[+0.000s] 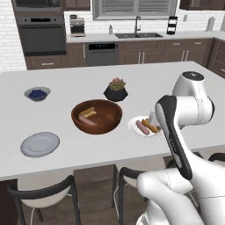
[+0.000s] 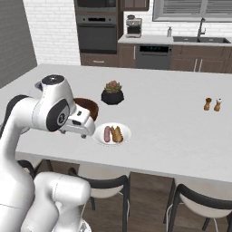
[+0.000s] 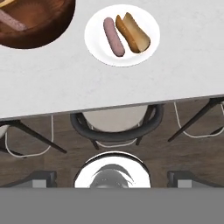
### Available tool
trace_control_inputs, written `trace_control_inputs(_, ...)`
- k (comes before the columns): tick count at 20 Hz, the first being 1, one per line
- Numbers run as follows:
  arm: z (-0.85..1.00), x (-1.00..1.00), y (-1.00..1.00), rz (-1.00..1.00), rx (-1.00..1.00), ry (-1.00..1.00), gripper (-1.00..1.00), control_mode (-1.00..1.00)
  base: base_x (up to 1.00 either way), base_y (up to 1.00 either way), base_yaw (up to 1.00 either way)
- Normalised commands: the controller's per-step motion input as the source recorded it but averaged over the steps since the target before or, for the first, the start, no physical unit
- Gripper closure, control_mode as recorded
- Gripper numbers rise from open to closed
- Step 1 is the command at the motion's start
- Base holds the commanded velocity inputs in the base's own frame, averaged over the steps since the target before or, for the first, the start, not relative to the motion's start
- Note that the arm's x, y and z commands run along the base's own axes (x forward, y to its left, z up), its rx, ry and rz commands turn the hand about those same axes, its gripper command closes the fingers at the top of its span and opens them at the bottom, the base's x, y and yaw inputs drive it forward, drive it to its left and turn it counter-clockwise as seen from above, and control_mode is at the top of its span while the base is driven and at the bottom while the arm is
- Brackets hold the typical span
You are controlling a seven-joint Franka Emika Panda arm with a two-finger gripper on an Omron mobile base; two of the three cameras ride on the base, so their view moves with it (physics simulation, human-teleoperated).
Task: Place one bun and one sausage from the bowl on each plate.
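White plate (image 1: 133, 126) at the brown bowl's (image 1: 96, 116) 3 o'clock – one sausage (image 1: 142, 127) and bun (image 1: 150, 126) on it, other pair sat in the bowl, grey-blue plate (image 1: 39, 144) bare at 7 o'clock, gripper spread wide, holding nothing.

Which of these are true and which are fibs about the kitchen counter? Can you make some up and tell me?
1. The white plate holds a sausage and a bun. True.
2. The grey-blue plate has a bun on it. False: it holds no food.
3. The brown bowl has one bun and one sausage inside. True.
4. The blueberries sit in the brown bowl. False: they sit in a small grey bowl.
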Motion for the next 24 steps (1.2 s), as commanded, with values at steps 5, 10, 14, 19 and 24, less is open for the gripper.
trace_control_inputs(5,0.00,-0.13,0.00,0.00,0.00,0.00,-1.00,-1.00,0.00,0.00,0.00)
trace_control_inputs(10,0.00,-0.10,0.00,0.00,0.00,0.00,-1.00,-1.00,0.00,0.00,0.00)
trace_control_inputs(14,0.00,-0.14,0.00,0.00,0.00,0.00,-1.00,-1.00,0.00,0.00,0.00)
trace_control_inputs(19,0.00,-0.40,0.00,0.00,0.00,0.00,-1.00,-1.00,0.00,0.00,0.00)
trace_control_inputs(24,0.00,-0.04,0.00,0.00,0.00,0.00,-1.00,-1.00,0.00,0.00,0.00)
